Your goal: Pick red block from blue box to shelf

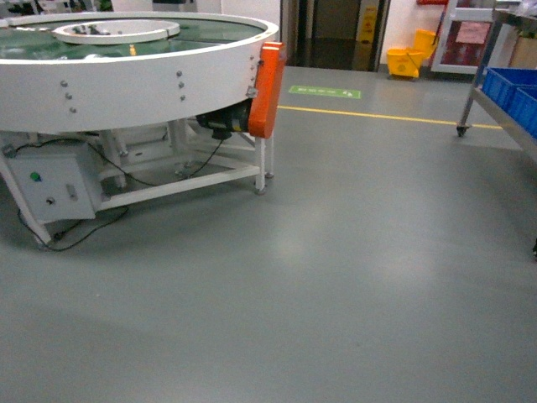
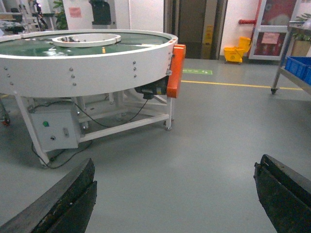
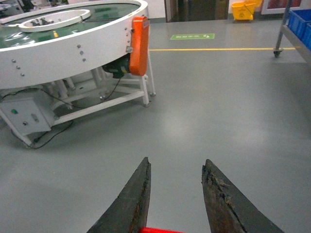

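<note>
My right gripper [image 3: 177, 194] is clenched on the block [image 3: 163, 230], a red sliver low between its fingers: light, stiff, slick plastic, best pinched across flat sides; left gripper [image 2: 175, 199] gapes empty.

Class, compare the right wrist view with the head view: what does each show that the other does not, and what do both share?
Only the right wrist view shows the right gripper with a sliver of the red block between its fingers. The head view shows more of a red-framed door past the yellow mop bucket. Both share the round conveyor table, its orange guard, the yellow floor line and the shelf.
</note>
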